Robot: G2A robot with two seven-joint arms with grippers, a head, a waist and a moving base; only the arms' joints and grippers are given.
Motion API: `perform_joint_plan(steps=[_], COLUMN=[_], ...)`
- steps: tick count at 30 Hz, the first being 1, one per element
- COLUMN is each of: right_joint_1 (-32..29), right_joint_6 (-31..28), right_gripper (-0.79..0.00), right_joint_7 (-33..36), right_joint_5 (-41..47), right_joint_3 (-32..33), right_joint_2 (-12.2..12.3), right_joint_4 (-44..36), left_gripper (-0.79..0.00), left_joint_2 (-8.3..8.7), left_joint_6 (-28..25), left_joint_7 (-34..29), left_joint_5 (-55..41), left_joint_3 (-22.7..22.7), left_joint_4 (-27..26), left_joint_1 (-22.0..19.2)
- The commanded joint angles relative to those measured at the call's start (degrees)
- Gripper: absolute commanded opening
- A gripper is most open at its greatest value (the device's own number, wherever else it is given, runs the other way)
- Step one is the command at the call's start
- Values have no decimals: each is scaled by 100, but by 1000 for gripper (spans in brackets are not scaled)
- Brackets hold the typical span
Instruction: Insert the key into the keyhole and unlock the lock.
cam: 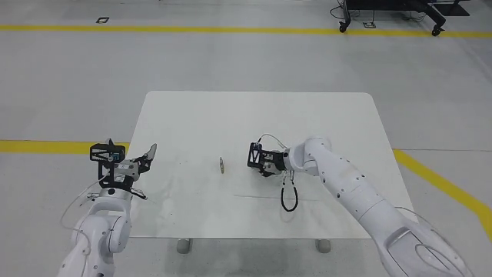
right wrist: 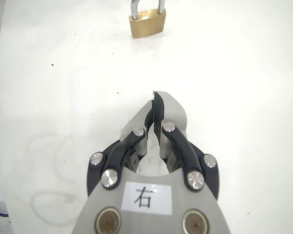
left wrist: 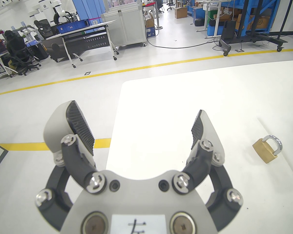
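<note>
A brass padlock [cam: 221, 165] with a silver shackle stands upright on the white table [cam: 254, 115] near its middle. In the right wrist view the padlock [right wrist: 147, 23] stands a short way ahead of my right gripper [right wrist: 154, 98], shackle pointing up. The jaws are shut on a thin metal sliver, the key [right wrist: 153, 95], which just pokes out past the tips. In the top view my right gripper [cam: 251, 156] is just right of the padlock. My left gripper [left wrist: 136, 115] is open and holds nothing at the table's left edge [cam: 146, 156], with the padlock [left wrist: 266, 149] farther off to its side.
A black cable loop [cam: 289, 198] hangs by my right arm over the table's front half. Faint scuff rings and dark specks mark the tabletop [right wrist: 51, 147]. Past the table's left edge [left wrist: 112, 132] is open floor with a yellow line [cam: 46, 146].
</note>
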Motion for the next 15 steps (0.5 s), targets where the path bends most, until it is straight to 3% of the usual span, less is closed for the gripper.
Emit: perform_joint_plan(steps=[1,15], right_joint_1=[-13,-548], right_joint_6=[33,372], right_gripper=[-785,-785], right_joint_7=[-73,-687], right_joint_5=[-26,120], right_joint_3=[32,675], right_joint_2=[15,261], right_joint_4=[-44,-475], left_gripper=[0,0], left_joint_2=[0,0], left_joint_6=[0,0], left_joint_7=[0,0], left_joint_5=[0,0], left_joint_3=[0,0], left_joint_4=[0,0], left_joint_1=[0,0])
